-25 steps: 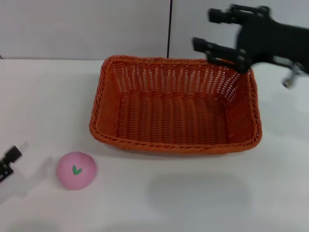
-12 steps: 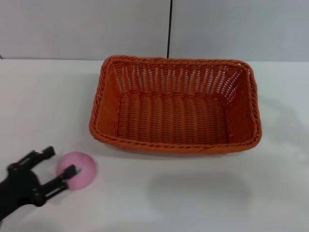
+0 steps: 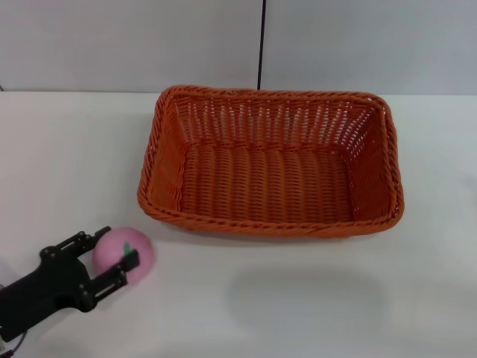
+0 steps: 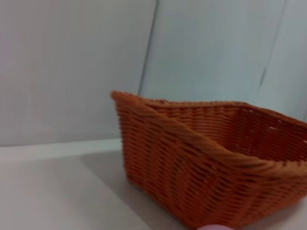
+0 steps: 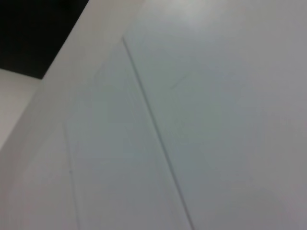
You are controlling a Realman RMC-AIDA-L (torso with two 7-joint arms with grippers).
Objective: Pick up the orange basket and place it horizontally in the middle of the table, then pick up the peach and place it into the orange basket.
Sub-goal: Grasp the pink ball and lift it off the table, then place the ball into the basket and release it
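A plain test room or lab, by the look of it — a bare white desk (image 3: pixel 313 313) set against pale grey wall panels (image 3: pixel 127 41) joined by a dark vertical seam (image 3: pixel 261 41). Only staged props sit here — an orange basket (image 3: pixel 270 160) and a toy peach (image 3: pixel 125 255).

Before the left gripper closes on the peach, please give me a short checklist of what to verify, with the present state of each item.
1. Orange basket lies lengthwise across the middle of the table: ok.
2. Basket interior free of objects: ok.
3. Left gripper open, fingers on either side of the peach: ok.
4. Peach resting on the table, outside the basket: ok.
5. Fingers low enough around the peach for a firm grip: cannot tell.
6. Right gripper out of the way: ok, not visible in the head view.
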